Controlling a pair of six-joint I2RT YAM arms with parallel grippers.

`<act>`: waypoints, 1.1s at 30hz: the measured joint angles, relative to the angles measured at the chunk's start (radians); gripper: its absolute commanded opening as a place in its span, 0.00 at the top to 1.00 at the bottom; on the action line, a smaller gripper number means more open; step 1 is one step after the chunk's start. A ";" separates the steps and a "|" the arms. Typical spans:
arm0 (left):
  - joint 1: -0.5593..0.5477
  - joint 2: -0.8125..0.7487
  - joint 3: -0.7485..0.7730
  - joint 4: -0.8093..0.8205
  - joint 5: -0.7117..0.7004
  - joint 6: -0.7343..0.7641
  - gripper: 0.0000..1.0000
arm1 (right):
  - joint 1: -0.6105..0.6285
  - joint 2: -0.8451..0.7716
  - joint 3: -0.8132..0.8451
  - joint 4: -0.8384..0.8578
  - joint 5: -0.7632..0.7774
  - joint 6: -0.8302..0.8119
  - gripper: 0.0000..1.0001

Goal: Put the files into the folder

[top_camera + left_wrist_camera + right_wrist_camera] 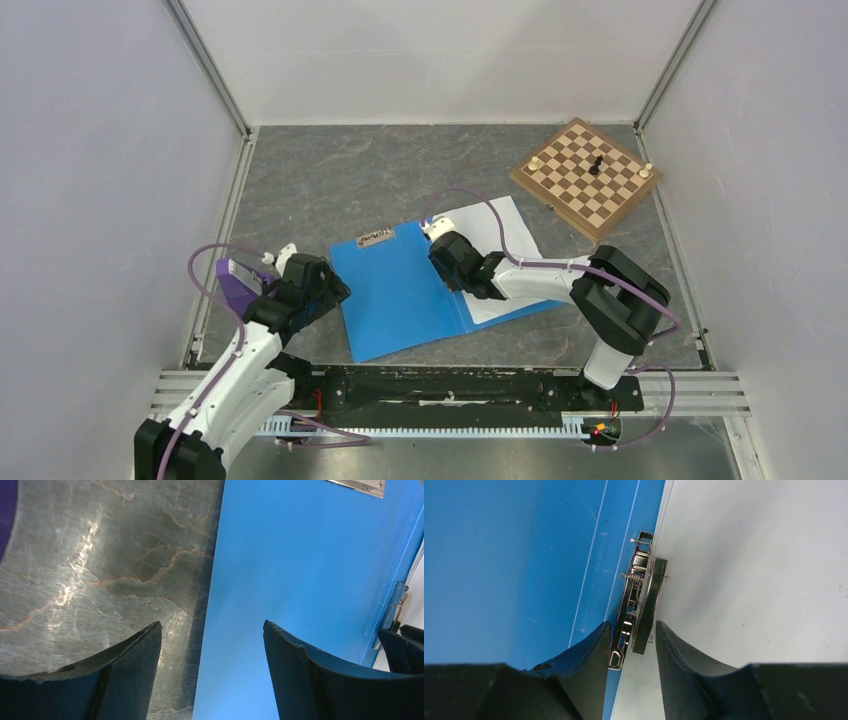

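Right hand (632,624) pinches metal clip (638,575) of folder (499,555).

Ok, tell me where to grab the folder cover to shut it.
Grip its free left edge, coming in from the left: the cover lies flat on the table, so only that thin edge fits between jaws. The open left gripper straddles it. The right gripper pinches the clip.

From above, the right arm's fingers (584,660) hide the metal spring clip (636,605) at the spine of the flat bright blue plastic folder (400,295); whether they press it is unclear. The pale thing (374,238) at the folder's far edge is too small to make out.
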 measured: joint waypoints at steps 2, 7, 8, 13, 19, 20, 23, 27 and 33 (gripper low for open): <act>0.000 -0.032 -0.044 0.021 0.013 -0.028 0.19 | -0.002 0.000 0.000 0.001 -0.001 0.000 0.59; 0.000 -0.098 -0.163 0.091 0.084 -0.096 0.18 | -0.009 0.000 0.000 0.008 -0.010 0.002 0.59; 0.000 -0.118 -0.187 0.107 0.095 -0.112 0.18 | -0.011 0.000 0.000 0.011 -0.012 0.003 0.59; 0.000 -0.222 -0.252 0.181 0.150 -0.170 0.18 | -0.016 0.000 -0.007 0.031 -0.021 0.005 0.60; 0.000 -0.257 -0.270 0.262 0.222 -0.193 0.18 | -0.025 0.000 -0.020 0.043 -0.037 0.007 0.60; 0.000 -0.257 -0.269 0.278 0.237 -0.193 0.18 | -0.027 0.000 -0.021 0.045 -0.040 0.008 0.60; 0.000 -0.253 -0.263 0.307 0.265 -0.193 0.18 | -0.031 0.000 -0.024 0.049 -0.046 0.011 0.61; 0.000 -0.249 -0.229 0.317 0.291 -0.193 0.17 | -0.033 0.000 -0.029 0.058 -0.051 0.013 0.61; 0.000 -0.225 -0.118 0.334 0.334 -0.181 0.17 | -0.039 -0.003 -0.033 0.064 -0.077 0.032 0.62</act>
